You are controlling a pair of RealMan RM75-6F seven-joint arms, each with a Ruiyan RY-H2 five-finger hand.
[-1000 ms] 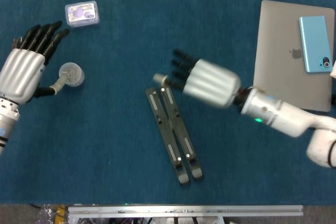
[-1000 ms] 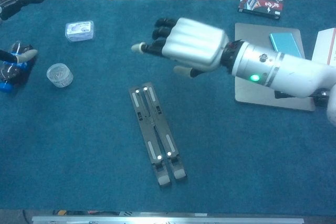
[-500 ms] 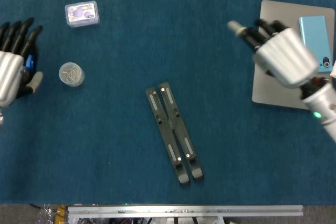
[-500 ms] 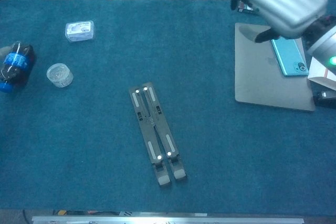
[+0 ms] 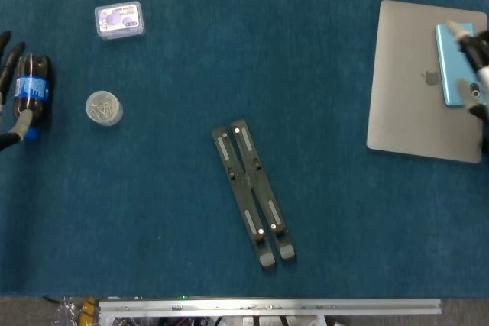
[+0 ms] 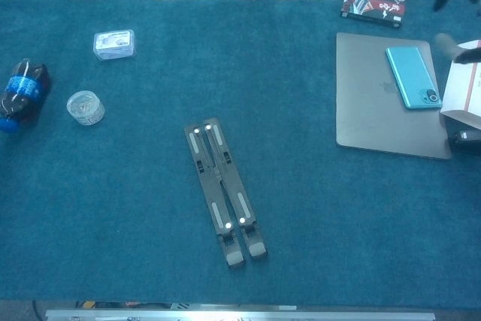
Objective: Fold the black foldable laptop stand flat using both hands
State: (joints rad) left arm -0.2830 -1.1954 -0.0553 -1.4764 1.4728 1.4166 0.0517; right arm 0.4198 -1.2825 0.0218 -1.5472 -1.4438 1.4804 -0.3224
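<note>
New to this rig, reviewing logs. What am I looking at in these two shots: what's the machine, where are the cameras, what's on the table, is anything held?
It is a two-armed robot with human-like hands, driven remotely at a table. One picture looks straight down from its head, the other looks forward from its chest.

On the blue table the black laptop stand lies folded flat near the middle. To the robot's left are a small dark bottle, a round clear jar and a small clear box. To its right a closed grey laptop carries a blue phone; the chest view also shows a white carton beside it.

Only fingertips show: the left hand at the left edge by the bottle, the right hand at the right edge over the phone. Neither touches the stand; whether they hold anything cannot be told.
</note>
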